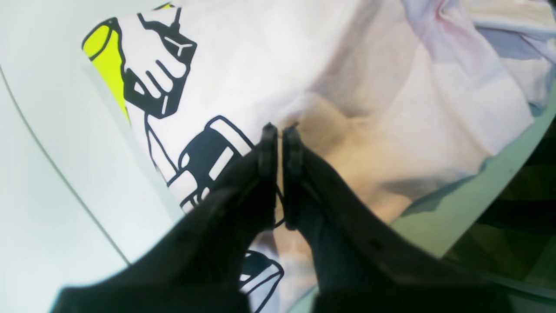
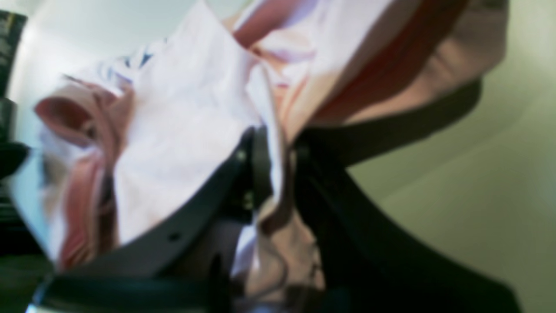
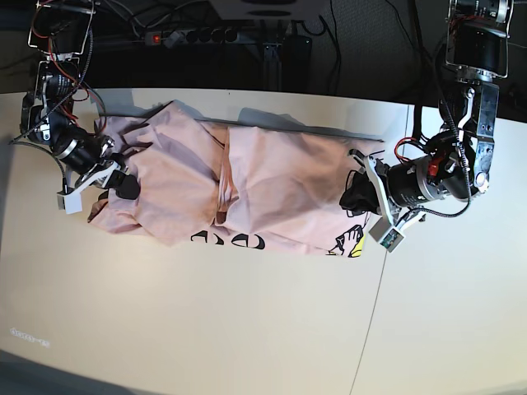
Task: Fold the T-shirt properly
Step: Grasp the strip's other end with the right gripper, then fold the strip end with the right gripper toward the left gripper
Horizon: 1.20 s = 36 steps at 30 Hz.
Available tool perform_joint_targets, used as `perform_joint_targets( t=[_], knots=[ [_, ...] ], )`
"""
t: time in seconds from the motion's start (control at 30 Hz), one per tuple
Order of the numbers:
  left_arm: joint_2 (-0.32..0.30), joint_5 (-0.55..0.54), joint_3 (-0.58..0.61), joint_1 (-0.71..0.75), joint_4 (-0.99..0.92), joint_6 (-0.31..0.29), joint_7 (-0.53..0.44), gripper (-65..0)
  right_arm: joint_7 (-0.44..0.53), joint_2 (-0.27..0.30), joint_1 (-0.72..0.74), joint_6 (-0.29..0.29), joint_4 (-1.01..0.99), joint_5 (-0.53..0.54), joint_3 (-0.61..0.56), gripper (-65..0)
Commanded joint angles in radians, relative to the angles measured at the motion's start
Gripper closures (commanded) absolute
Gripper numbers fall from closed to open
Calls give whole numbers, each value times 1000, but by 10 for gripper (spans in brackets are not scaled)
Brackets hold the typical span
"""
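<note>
One T-shirt (image 3: 247,185), pale pink, lies spread sideways across the far half of the white table (image 3: 247,329), rumpled and bunched along a vertical ridge near its middle. Along its near edge I see black lettering peeking out, and at the corner by my left arm a yellow patch of print (image 3: 356,244).

On my left wrist camera the left gripper (image 1: 280,130) has its jaws pressed nearly together above the pink fabric, right beside the black-and-yellow print (image 1: 143,74). A thin seam in the table top runs just past the cloth on that side.

At the shirt's opposite end, the right gripper (image 2: 273,143) is clamped on a fold of cloth (image 2: 186,126); that view is blurred, but fabric runs between the two fingers and drapes over them.
</note>
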Motion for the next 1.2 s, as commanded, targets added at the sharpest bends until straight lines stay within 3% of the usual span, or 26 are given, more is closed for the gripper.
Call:
perform_joint_targets(
  t=[0.0,0.17,0.37,0.63,0.8,1.0,1.17],
  knots=[
    [-13,-21,-16,-17,15,7,-18,-26,-31,9,-4,51,-4,-109,0,0],
    [-24,-74,-111,-17,15,6,-2,-26,6,49,-3,51,-4,-133,60,0],
    [-25,-153,-228,-16,15,-3,58,-26,2,145,-3,51,-4,-126,219,0],
    [-24,-172,-230,14,15,-5,62,-26,-66,251,2,52,18,65,272,0],
    [-24,-177,-229,59,15,-35,63,-26,-122,240,2,52,144,142,272,0],
    [-23,-237,-225,96,15,-96,78,-26,-121,165,2,52,327,124,271,0],
    [-23,-243,-207,98,15,-96,84,-26,-112,100,2,52,446,71,181,0]
  ],
)
